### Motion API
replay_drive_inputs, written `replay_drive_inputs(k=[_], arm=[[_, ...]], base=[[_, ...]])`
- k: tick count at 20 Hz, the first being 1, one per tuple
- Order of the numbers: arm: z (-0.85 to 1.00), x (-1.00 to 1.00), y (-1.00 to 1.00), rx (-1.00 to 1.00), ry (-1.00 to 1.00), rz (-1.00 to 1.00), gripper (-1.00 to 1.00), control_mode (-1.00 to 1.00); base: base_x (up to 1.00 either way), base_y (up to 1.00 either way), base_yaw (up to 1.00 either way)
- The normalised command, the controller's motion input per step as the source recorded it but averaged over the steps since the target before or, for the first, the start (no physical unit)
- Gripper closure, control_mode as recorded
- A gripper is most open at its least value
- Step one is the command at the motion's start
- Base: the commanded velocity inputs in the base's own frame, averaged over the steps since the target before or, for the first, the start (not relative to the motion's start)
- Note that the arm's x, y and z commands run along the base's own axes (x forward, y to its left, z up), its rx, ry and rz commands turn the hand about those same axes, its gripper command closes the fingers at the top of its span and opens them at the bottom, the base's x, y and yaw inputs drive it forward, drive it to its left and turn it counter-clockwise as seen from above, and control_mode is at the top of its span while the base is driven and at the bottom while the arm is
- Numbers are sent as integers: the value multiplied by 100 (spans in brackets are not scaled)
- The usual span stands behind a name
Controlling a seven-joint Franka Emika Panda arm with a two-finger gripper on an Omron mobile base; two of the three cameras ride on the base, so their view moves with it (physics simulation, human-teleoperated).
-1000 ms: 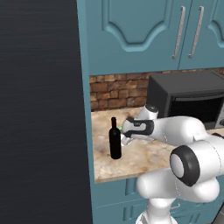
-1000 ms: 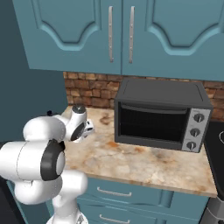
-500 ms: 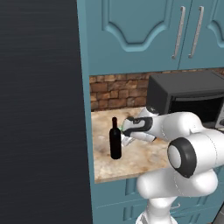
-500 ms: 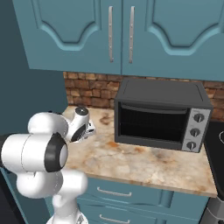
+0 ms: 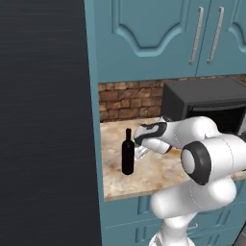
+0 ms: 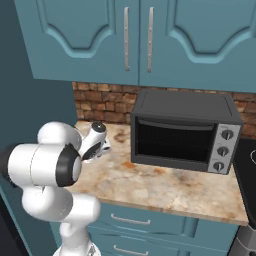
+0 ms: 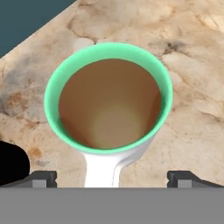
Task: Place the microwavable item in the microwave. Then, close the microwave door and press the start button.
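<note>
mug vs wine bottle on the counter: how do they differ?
The mug is white with a green rim; the wine bottle is dark all over.
The mug is open-topped and holds brown liquid; the bottle narrows to a thin neck and its contents cannot be seen.
The mug has a side handle; the bottle has none.
The open gripper hangs over the mug; the bottle stands apart.
Both stand upright on the counter.

Base pair flanking (hand camera overhead)

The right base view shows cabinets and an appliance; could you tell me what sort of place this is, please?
Most likely a home kitchen, rendered: teal cabinets over a mottled stone counter, a brick backsplash, a dark countertop oven, and a mug of brown drink.
</note>
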Motion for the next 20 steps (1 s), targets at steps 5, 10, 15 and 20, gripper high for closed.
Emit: replay_drive_inputs(k=[5,10,15,20], arm=[[-17,0,0,0,-1,2,100,-100],[9,-2,0,2,-5,1,100,-100],[90,-45,-24,0,-27,1,100,-100],[100,-75,-20,0,-23,1,100,-100]], base=[[0,0,0],[0,0,0],[0,0,0],[0,0,0]])
